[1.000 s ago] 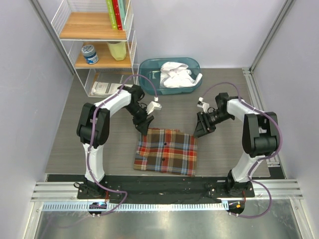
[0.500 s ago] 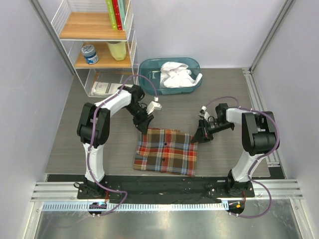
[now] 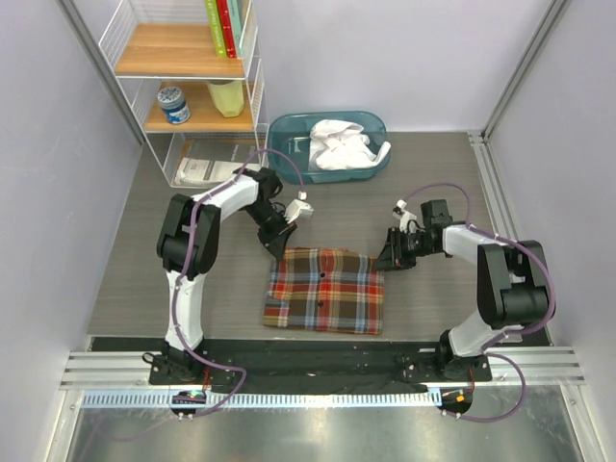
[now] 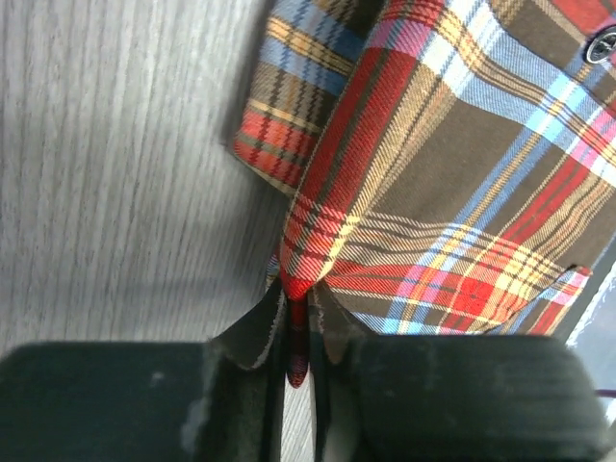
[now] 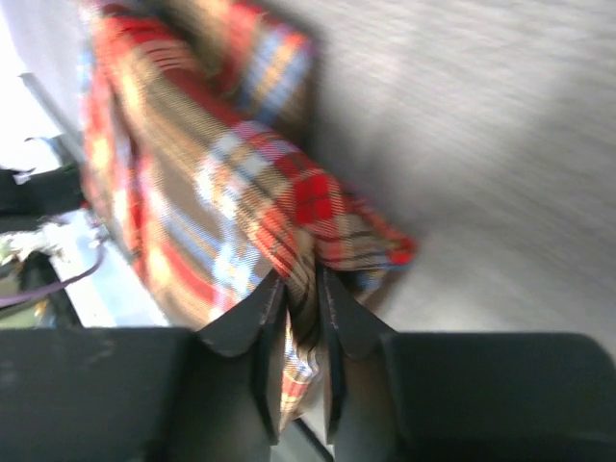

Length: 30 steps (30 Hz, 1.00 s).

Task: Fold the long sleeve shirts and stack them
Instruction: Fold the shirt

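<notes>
Top external — left gripper (image 3: 278, 251), right gripper (image 3: 383, 263) on plaid shirt (image 3: 325, 303) — far corners.

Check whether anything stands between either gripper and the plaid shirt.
Nothing visible does. The left gripper and the right gripper each have their jaws closed on a far corner of the plaid shirt, the cloth pinched directly between them. The white shirt lies in the teal bin farther back, apart from both.

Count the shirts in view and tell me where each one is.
2. The plaid shirt lies folded on the table; the white shirt is bundled in the teal bin, which may hide more.
</notes>
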### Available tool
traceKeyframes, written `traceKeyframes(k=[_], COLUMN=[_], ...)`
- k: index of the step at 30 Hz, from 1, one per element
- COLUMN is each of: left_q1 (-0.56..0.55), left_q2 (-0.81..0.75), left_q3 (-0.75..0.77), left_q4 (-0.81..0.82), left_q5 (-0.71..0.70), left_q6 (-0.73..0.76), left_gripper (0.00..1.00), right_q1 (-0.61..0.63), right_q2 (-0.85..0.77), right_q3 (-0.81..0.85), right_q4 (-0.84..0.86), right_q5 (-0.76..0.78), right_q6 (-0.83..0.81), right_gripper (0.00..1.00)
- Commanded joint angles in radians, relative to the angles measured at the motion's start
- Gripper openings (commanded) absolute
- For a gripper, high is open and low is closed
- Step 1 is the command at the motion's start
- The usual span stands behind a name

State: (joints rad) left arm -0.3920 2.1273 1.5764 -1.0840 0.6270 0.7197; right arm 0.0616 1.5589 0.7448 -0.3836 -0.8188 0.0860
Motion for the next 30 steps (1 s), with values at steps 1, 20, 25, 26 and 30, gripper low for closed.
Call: traceKeyframes(k=[1, 20, 25, 26, 30], left_q1=[0.016, 0.058, 0.008, 0.007, 0.041], left_q2=[0.020, -0.500, -0.445, -0.402, -0.258], left_q3=[0.045, -0.294, -0.415, -0.417, -0.398], left_q4=[0.028, 0.455, 0.675, 0.687, 0.720], left_q5=[-0.049, 0.169, 0.249, 0.238, 0.226], left_q6=[-0.045, -0.681, -0.908, -0.911, -0.911], left_gripper=[0.16, 1.00, 1.00, 1.00, 1.00], right_q1=[0.007, 0.107, 0.210, 0.210, 0.179], right_q2=[0.059, -0.240, -0.108, -0.045, 0.153], right_q3=[0.065, 0.228, 0.139, 0.134, 0.157], right_q4=[0.068, -0.137, 0.072, 0.115, 0.152], right_q5=[0.158, -0.031, -0.071, -0.068, -0.016], right_q6=[-0.015, -0.023, 0.158, 0.152, 0.107], right_gripper=[0.27, 0.75, 0.70, 0.69, 0.67])
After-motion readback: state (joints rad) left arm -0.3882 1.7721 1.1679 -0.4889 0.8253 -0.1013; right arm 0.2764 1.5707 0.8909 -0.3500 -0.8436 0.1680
